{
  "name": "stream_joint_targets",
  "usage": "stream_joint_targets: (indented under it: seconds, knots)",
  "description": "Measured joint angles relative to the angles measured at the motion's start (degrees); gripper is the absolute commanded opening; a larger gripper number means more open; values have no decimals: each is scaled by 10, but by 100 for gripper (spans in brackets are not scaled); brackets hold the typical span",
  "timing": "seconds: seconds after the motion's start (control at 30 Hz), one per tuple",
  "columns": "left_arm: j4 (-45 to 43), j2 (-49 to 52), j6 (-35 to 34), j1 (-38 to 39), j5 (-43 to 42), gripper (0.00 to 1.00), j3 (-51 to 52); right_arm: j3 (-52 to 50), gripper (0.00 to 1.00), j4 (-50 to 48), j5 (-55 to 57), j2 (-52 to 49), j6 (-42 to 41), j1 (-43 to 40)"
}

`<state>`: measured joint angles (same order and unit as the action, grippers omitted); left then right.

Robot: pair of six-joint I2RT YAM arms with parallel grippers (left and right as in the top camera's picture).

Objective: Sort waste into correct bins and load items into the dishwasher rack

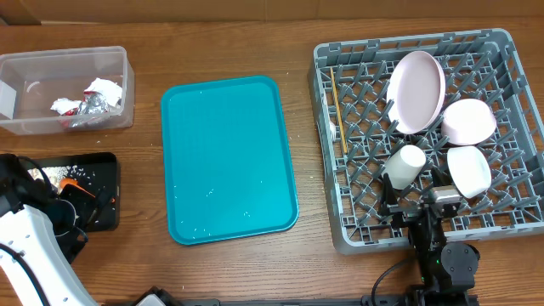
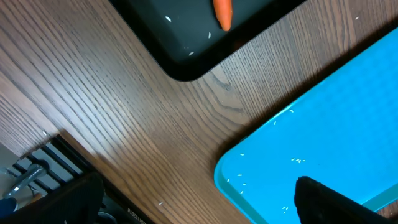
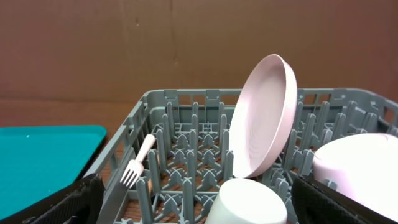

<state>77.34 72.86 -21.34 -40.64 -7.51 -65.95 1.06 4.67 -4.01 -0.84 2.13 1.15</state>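
Left hand [image 2: 198,202] is seen spread apart, empty, over the desk [image 2: 112,112]; right hand [image 3: 196,202] spread apart, empty, by the racked cup [image 3: 249,202].

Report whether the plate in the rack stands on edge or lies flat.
Standing on edge, slightly tilted: the plate rises above the pegs of the dishwasher rack, its lower rim down among them.

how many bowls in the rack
2. One bowl beside the plate at the rack's right side; the other bowl just below it overhead, right of the cup. None looks hidden.
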Motion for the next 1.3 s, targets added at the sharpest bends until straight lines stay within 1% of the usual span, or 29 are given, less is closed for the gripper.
stream_joint_targets:
  seconds: [0.27,1.13,1.3]
  knots:
    - [0,0,0,0,0,100,0,0,100,1,6,0,-25,0]
    - [0,0,0,0,0,100,0,0,100,1,6,0,-28,0]
    - [21,-2,1,0,30,100,0,0,100,1,7,0,-30,0]
